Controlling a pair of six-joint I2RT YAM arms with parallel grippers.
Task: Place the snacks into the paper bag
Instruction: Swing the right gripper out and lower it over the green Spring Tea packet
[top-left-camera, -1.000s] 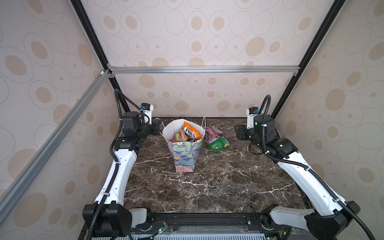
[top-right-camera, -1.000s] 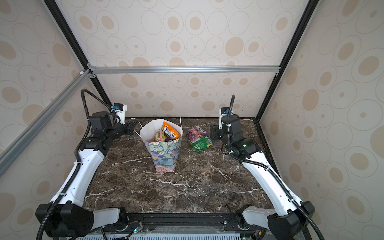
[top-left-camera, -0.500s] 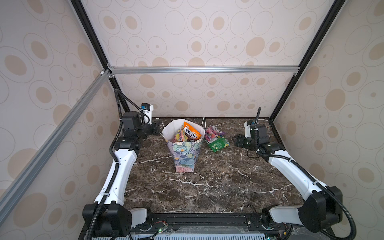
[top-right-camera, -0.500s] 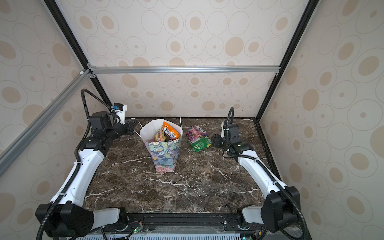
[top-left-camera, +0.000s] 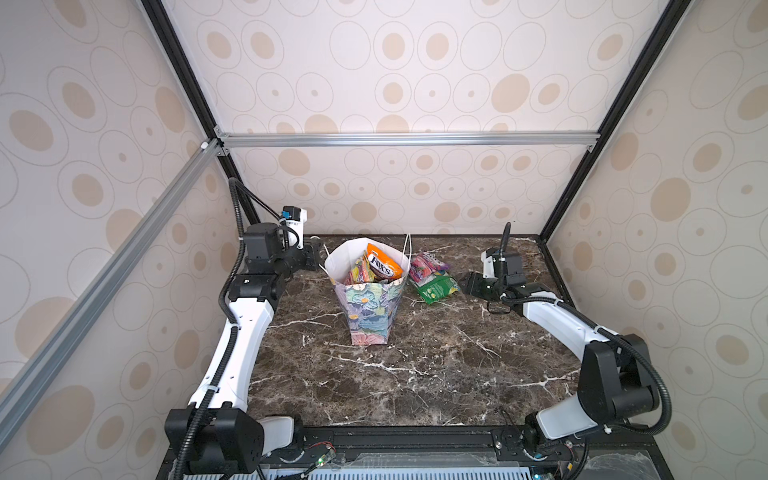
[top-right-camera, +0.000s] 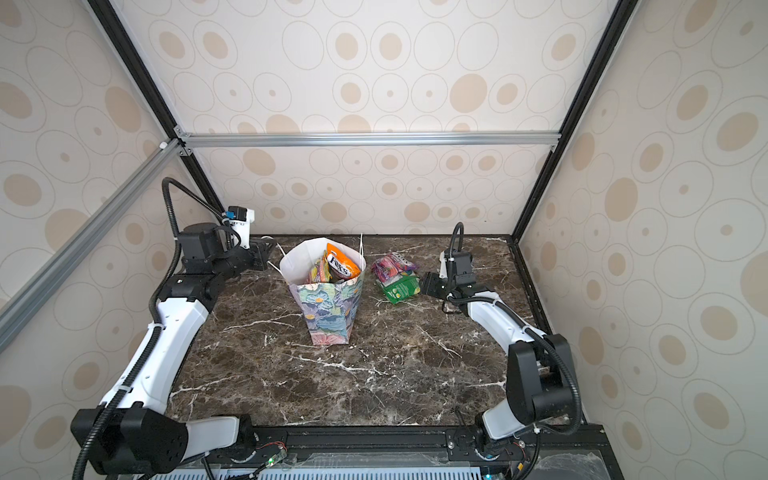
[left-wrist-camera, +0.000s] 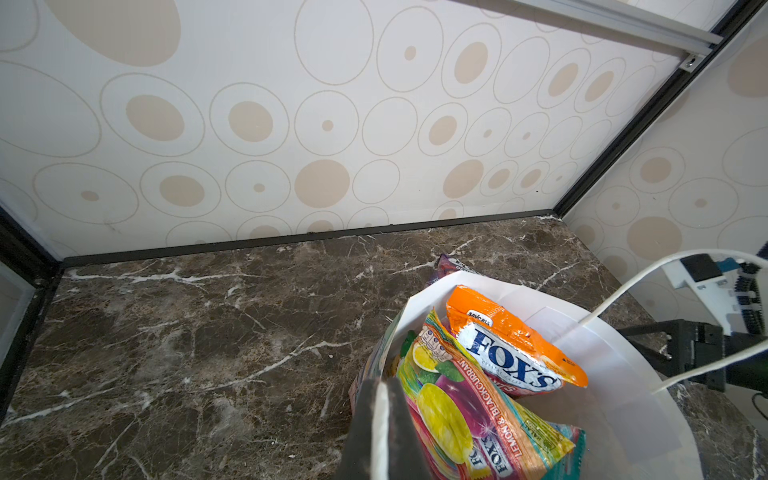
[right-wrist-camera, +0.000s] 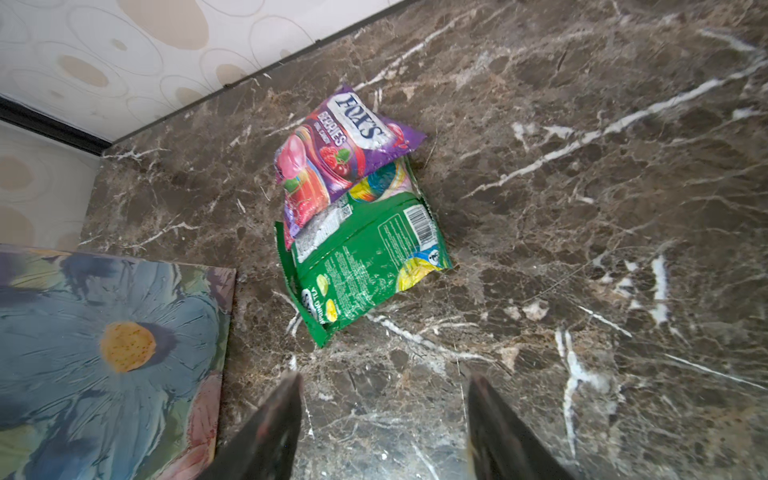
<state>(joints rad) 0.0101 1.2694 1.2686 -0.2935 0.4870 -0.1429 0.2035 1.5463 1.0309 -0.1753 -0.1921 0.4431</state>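
The left fingers (left-wrist-camera: 363, 419) were clamped shut on a handle of the bag (top-left-camera: 370, 307). The bag stood upright on the surface (top-left-camera: 415, 374), with an orange packet (top-left-camera: 384, 264) and a yellow packet (left-wrist-camera: 444, 415) inside. Just beside the bag, a purple packet (right-wrist-camera: 345, 153) lay partly on a green packet (right-wrist-camera: 365, 266). The right fingers (right-wrist-camera: 274, 419) were spread open and empty, near the green packet.

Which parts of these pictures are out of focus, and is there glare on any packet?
Right wrist view: the right gripper is blurred, the purple packet and green packet are sharp, print readable. Left wrist view: the left gripper is blurred too; the orange packet shows small glare spots. In both top views the light is even; the paper bag casts no hard shadow.
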